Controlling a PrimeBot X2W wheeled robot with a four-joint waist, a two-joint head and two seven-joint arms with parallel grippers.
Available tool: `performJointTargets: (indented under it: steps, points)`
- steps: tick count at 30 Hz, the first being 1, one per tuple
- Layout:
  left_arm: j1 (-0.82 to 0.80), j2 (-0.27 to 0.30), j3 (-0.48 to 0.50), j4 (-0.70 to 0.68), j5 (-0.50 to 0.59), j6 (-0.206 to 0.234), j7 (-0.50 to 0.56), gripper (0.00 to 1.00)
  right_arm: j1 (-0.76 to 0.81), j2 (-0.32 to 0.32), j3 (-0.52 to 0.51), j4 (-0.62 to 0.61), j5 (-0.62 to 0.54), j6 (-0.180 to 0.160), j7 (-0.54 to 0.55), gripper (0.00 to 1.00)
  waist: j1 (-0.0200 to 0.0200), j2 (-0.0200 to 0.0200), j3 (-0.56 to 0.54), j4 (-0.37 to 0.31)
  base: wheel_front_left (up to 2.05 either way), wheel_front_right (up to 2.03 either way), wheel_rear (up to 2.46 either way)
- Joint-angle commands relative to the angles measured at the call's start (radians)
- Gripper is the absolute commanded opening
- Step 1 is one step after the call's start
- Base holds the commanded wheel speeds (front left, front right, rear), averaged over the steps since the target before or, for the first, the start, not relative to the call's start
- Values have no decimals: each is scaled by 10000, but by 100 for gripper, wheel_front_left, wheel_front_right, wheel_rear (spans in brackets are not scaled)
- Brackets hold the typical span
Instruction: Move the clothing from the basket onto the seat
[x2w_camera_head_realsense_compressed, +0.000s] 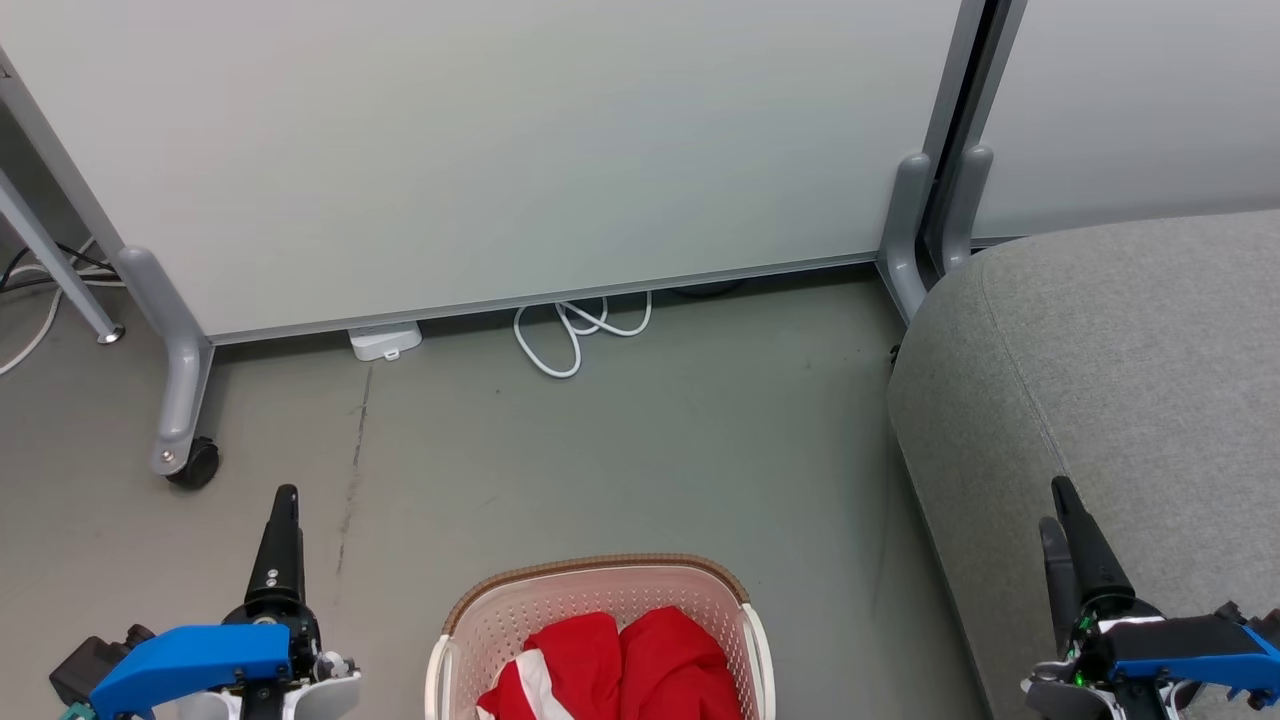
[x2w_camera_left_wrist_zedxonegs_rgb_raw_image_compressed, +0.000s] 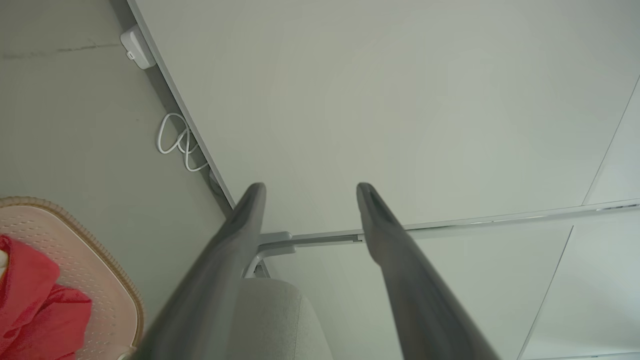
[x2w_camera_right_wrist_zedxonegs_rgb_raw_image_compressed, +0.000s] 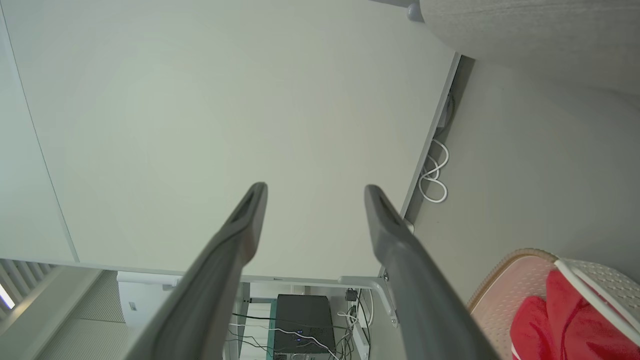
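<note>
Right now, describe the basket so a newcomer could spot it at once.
Find the large grey seat on the right. On the floor left of it stands the laundry basket. It alone is cream, perforated, brown-rimmed, holding red clothing.

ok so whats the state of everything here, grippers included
clothing: bunched up, not yet lifted out
basket: upright on the floor, loaded
seat: no garment on the part in view
left gripper: open, holding nothing
right gripper: open, holding nothing
white cable: looped loosely under the partition
</note>
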Motion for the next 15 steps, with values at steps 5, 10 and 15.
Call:
performJointTargets:
  steps: [5,10,15]
  points:
    - [-452,79,-144,-393,1185,121,-282,100,-378,-55,62,-326,-1121,6,-287,100,0,0,42,14,0,0,0]
    - [-532,83,-360,-605,2211,232,-489,100,-458,-60,163,-414,-2151,8,-494,100,0,0,77,26,0,0,0]
    - [-587,87,-663,-770,3357,386,-683,100,-507,-64,361,-536,-3280,9,-692,100,0,0,105,42,0,0,0]
